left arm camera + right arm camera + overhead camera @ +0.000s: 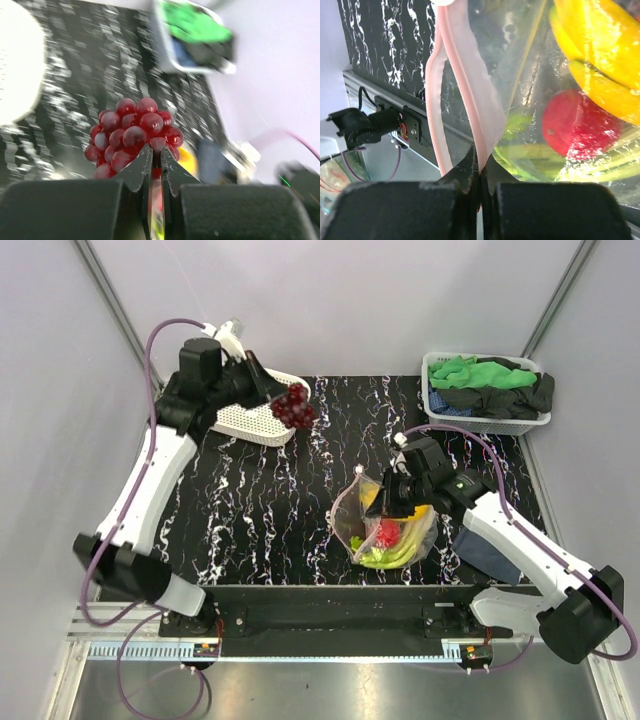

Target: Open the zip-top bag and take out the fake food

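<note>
**One piece out, the rest behind plastic**

The left wrist view is badly smeared. Only the left gripper [156, 152] and its load read clearly. Its fingers are pressed almost together, pinching the dark red-purple grapes [132, 135] at the base of the bunch. The exact spot they grip is hidden under the berries. From above, the grapes hang in the air by the right end of the white lattice basket [250, 422], at the far left of the black marbled table [280, 510].

The right gripper [479, 167] has its jaws clamped together on the pinkish zip strip [462, 85] of the zip-top bag [348, 525]. The bag lies near the table's front edge, right of the middle. In the top view the wrist covers the bag's upper part.

The rest of the fake food [388, 535] sits inside the bag. The wrist view shows a yellow banana [600, 55], a red round fruit [577, 125] and pale-green stalks [535, 160]. All three are cut off by the frame or hazed by glare on the plastic.

A white bin [440, 410] in the far right corner holds a green cloth [480, 372] and a black cloth [505, 398], well apart from both grippers. A dark blue patch [478, 552] lies partly under the right forearm, and I cannot tell what it is.
</note>
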